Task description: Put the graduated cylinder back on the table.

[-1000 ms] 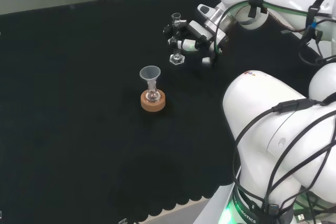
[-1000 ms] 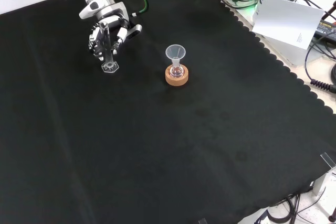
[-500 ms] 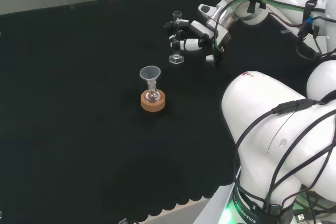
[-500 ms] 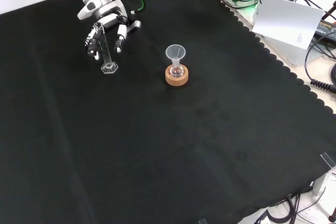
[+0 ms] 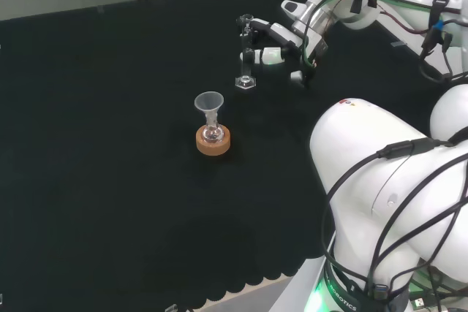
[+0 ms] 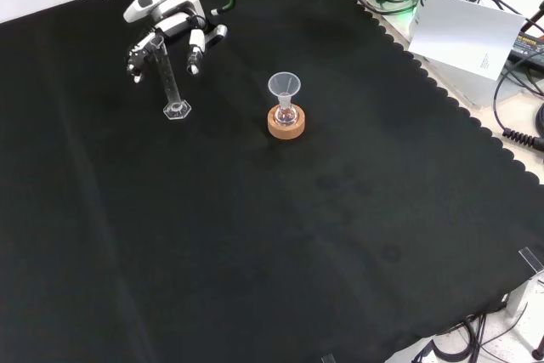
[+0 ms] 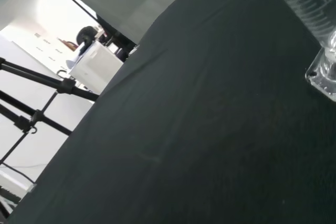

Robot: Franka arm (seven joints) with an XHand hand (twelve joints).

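The clear graduated cylinder (image 5: 246,52) stands upright on the black cloth on its hexagonal foot (image 6: 177,110). Its marked tube and foot appear close up in the wrist view (image 7: 315,19). My hand (image 5: 281,34) is just right of the cylinder's upper part in the head view, fingers spread and straight, apart from the glass. In the front view the hand (image 6: 170,30) hangs above the cylinder (image 6: 167,74), with fingertips (image 6: 193,64) on either side of the tube and not touching it.
A clear funnel sits in a small flask on a cork ring (image 5: 213,140) in front of the cylinder in the head view; in the front view the cork ring (image 6: 286,121) lies to its right. The arm's white links (image 5: 387,180) fill the head view's right.
The hand has let go of the cylinder: its fingers uncurled and spread, and it drew slightly away. The cylinder stays standing on the cloth in the same spot.
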